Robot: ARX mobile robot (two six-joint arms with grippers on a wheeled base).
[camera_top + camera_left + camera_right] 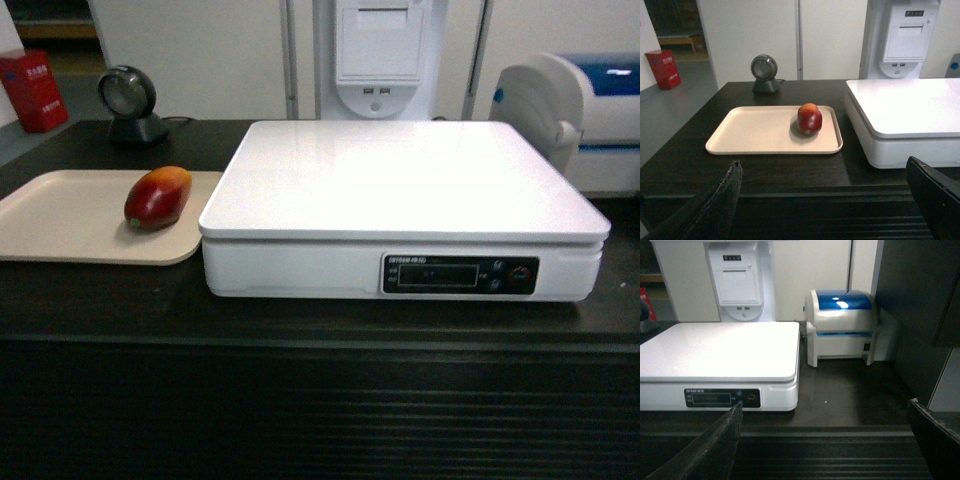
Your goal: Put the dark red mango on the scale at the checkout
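The dark red mango (158,197) (809,119) lies on the right part of a beige tray (60,225) (755,135), left of the scale. The scale (400,180) (905,107) (720,350) is white with a bare flat top and a black display panel (460,274). Both stand on the black checkout counter (300,320) with its ribbed front. My left gripper (822,167) hangs open in front of the counter edge, well short of the mango. My right gripper (825,410) is open too, before the counter right of the scale. Neither gripper appears in the head view.
A round black barcode scanner (128,103) (764,75) stands behind the tray. A white and blue label printer (841,327) (565,110) sits right of the scale. A white receipt unit (378,55) rises behind the scale. A red box (35,90) is far left.
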